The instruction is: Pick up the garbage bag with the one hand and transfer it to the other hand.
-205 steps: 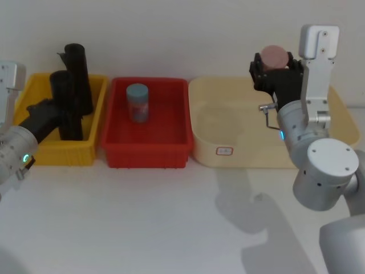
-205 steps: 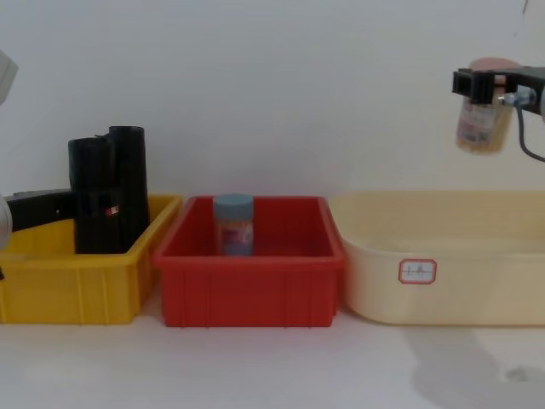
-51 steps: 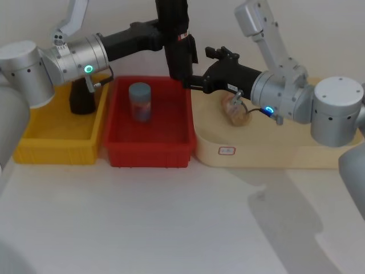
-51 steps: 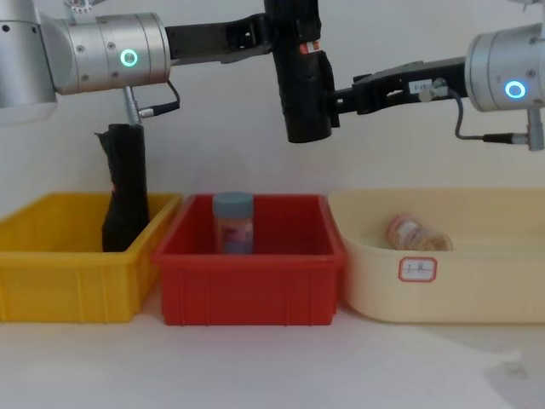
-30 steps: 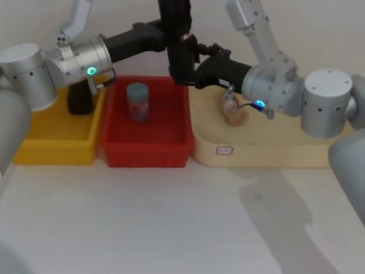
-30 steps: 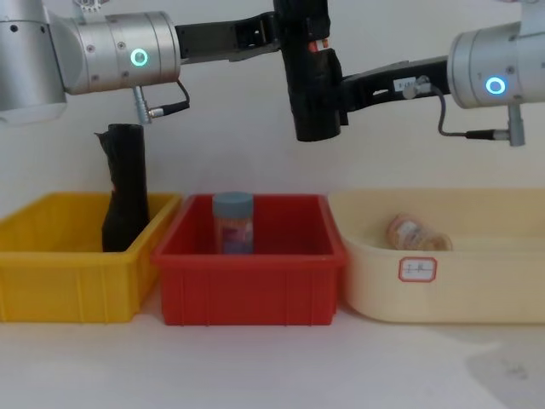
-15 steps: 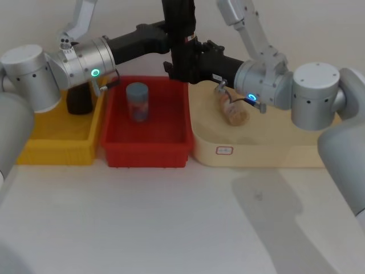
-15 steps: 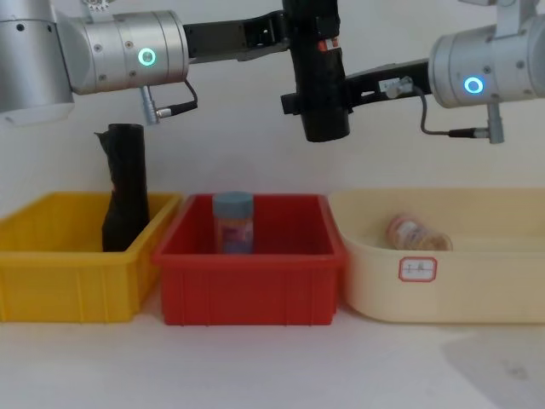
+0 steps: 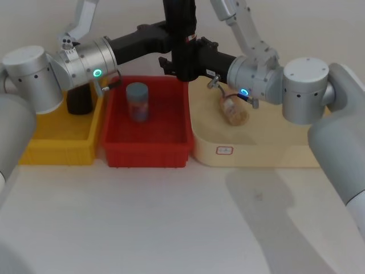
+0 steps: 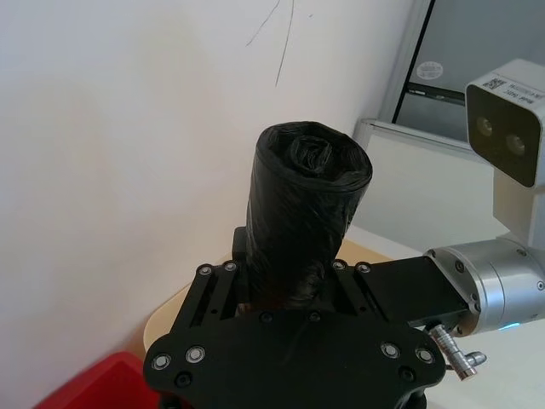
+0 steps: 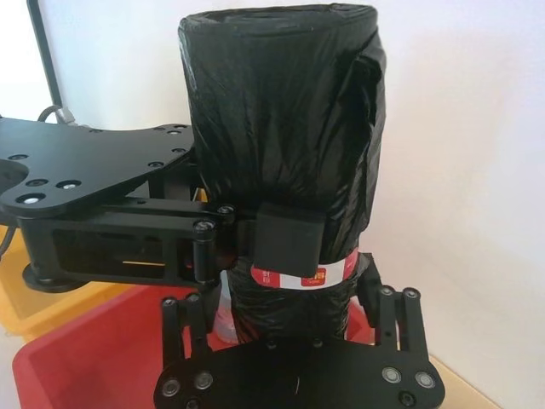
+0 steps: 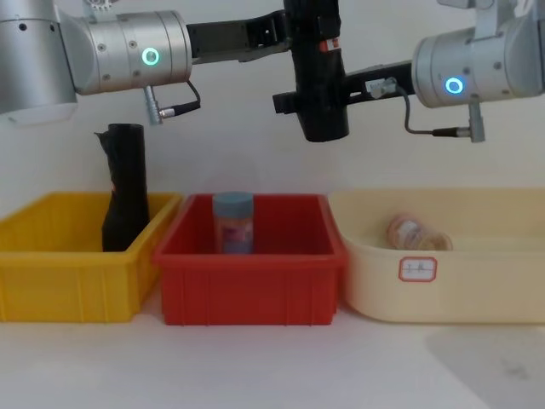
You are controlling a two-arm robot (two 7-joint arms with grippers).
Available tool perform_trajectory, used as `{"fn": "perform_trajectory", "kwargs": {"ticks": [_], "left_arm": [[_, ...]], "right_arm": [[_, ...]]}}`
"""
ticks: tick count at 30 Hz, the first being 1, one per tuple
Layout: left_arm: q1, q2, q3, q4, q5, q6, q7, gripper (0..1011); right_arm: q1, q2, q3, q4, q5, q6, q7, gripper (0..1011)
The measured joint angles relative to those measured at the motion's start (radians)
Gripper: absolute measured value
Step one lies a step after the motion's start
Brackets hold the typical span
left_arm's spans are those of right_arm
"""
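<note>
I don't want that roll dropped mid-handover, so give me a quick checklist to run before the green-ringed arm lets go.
1. Left claw clamped on the garbage bag, near its top: ok.
2. Right claw straddling the bag's lower part: ok.
3. Right claw fully shut on the bag: not yet.
4. Bag hanging upright: ok.
5. Bag held well above the red bin: ok.
</note>
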Motion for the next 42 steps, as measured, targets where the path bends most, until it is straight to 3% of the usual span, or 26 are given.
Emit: {"fn": "perform_trajectory", "kwargs": {"ticks": [7, 13, 16, 42], "left_arm": [[0.002, 0.000, 0.000, -0.004, -0.003, 0.002, 0.006, 405], [0.003, -0.001, 0.000, -0.006, -0.006, 0.004, 0.010, 405], [0.004, -0.001, 0.000, -0.006, -0.006, 0.005, 0.011, 405], [0.005, -0.002, 0.001, -0.009, -0.009, 0.007, 0.013, 437]], "right_arm": [[0.010, -0.007, -0.004, 0.019, 0.000, -0.005, -0.003, 814], [0.017, -0.011, -0.006, 0.029, 0.000, -0.009, -0.005, 596], [0.019, -0.012, -0.006, 0.033, 0.000, -0.010, -0.005, 546], [0.025, -0.016, -0.009, 0.044, 0.000, -0.014, -0.007, 546]]}}
